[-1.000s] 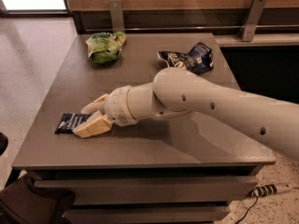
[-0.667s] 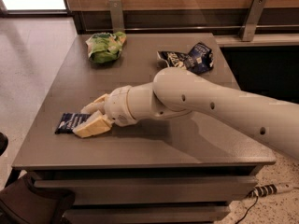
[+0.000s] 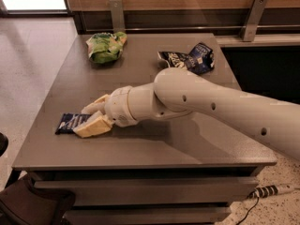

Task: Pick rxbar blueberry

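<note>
The rxbar blueberry (image 3: 69, 123) is a flat dark navy wrapper with pale lettering, lying flat near the table's front left edge. My gripper (image 3: 93, 117) is low over the table at the bar's right end. Its two cream fingers are closed: one finger (image 3: 95, 105) lies just behind the bar, and the other covers the bar's right end from the front. The bar rests on the table. My white arm reaches in from the right across the table's middle.
A green snack bag (image 3: 105, 46) lies at the back left. A puffy dark blue chip bag (image 3: 190, 60) lies at the back right, just behind my arm. The grey table (image 3: 140, 146) has a front edge close below the gripper. A wooden wall rail runs behind.
</note>
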